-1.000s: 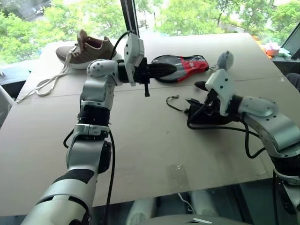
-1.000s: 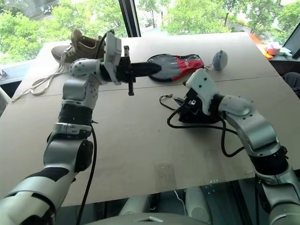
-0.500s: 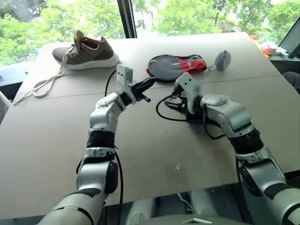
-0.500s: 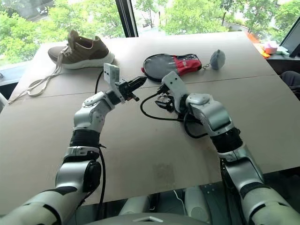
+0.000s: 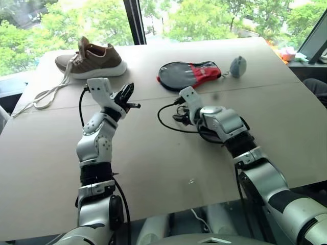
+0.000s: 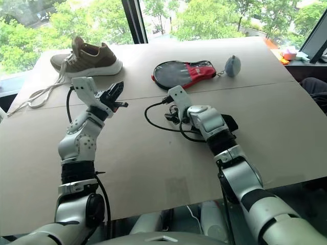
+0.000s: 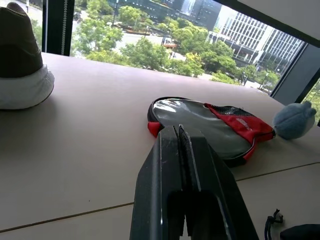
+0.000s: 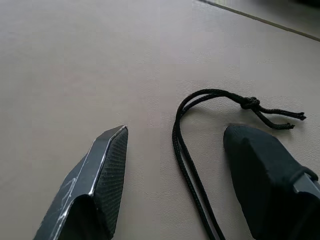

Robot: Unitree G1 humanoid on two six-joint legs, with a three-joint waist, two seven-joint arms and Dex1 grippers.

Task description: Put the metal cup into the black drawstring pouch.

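Note:
The black drawstring pouch [image 6: 231, 122] lies at mid-table, mostly covered by my right forearm. Its thin black cord [image 5: 162, 118] loops out across the table toward the left. My right gripper [image 5: 179, 108] hovers low over that cord, open. In the right wrist view the cord [image 8: 184, 150] runs between its two fingers [image 8: 107, 170], with the knotted end [image 8: 250, 104] just beyond them. My left gripper [image 5: 126, 96] is raised to the left of the pouch, shut on nothing, as the left wrist view [image 7: 180, 137] shows. The metal cup is out of view.
A black-grey-red racket case [image 5: 191, 73] and a grey fuzzy ball [image 5: 237, 65] lie at the far side. A brown shoe [image 5: 94, 58] with long trailing laces [image 5: 43, 94] sits at the far left. The table's near edge [image 5: 194, 204] is close to me.
Both arms have come down. The left gripper swung left, away from the racket case. The right hand slid left off the pouch to its cord. The camera view also shifted.

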